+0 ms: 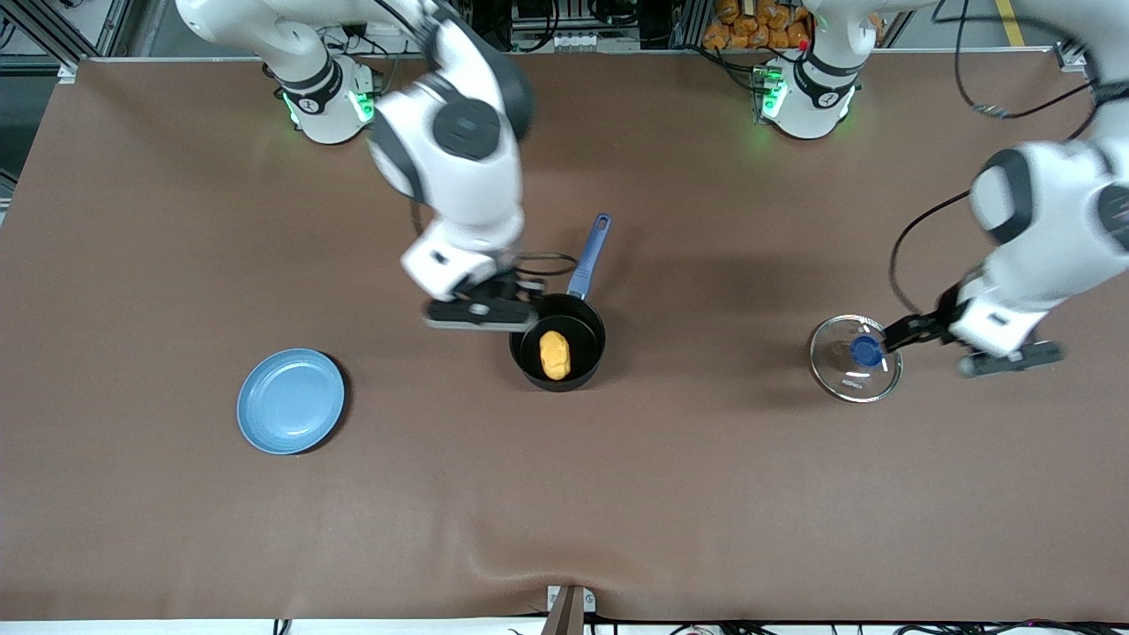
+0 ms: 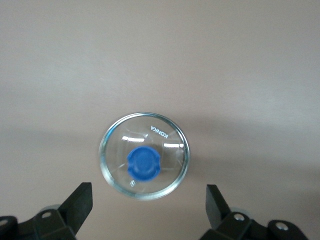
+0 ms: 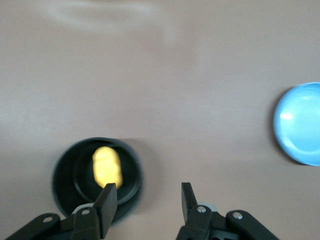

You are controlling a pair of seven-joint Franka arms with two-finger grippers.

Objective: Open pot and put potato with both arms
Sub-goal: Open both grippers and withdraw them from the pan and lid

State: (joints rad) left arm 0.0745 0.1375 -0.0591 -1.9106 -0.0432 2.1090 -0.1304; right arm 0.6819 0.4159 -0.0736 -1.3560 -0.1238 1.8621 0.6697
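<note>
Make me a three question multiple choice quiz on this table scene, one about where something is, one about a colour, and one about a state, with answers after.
1. Where is the potato?
A. On the blue plate
B. In the pot
C. On the bare table

2. What colour is the knob on the glass lid?
A. Red
B. Blue
C. Black

3. What is the left gripper doing?
A. Open, over the lid
B. Shut on the pot's handle
C. Shut on the potato

Answers:
1. B, the potato lies on the pot's floor.
2. B, the knob is blue in the left wrist view.
3. A, its fingers stand apart with nothing between them; the lid rests on the table toward the left arm's end.
</note>
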